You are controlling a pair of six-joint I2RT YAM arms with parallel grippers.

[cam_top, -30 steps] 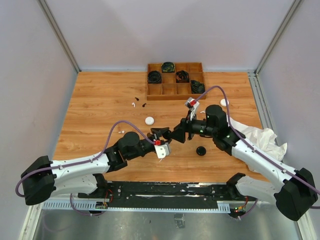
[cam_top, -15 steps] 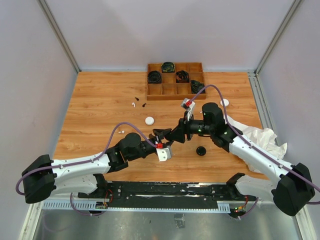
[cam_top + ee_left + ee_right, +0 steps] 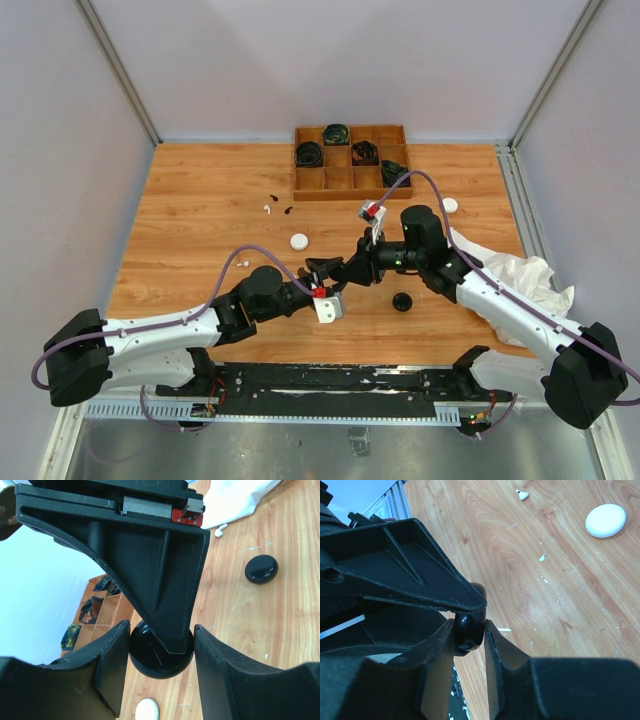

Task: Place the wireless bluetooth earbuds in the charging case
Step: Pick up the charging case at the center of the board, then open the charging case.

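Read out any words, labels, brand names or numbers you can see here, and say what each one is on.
No text can be read anywhere in these views.
black case: plain gloss, no logo showing.
white case: blank.
red tab on the right gripper: any marking is too small to read.
wooden tray: no label visible.

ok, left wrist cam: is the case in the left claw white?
No, the round case pinched in the left claw is glossy black, not white.
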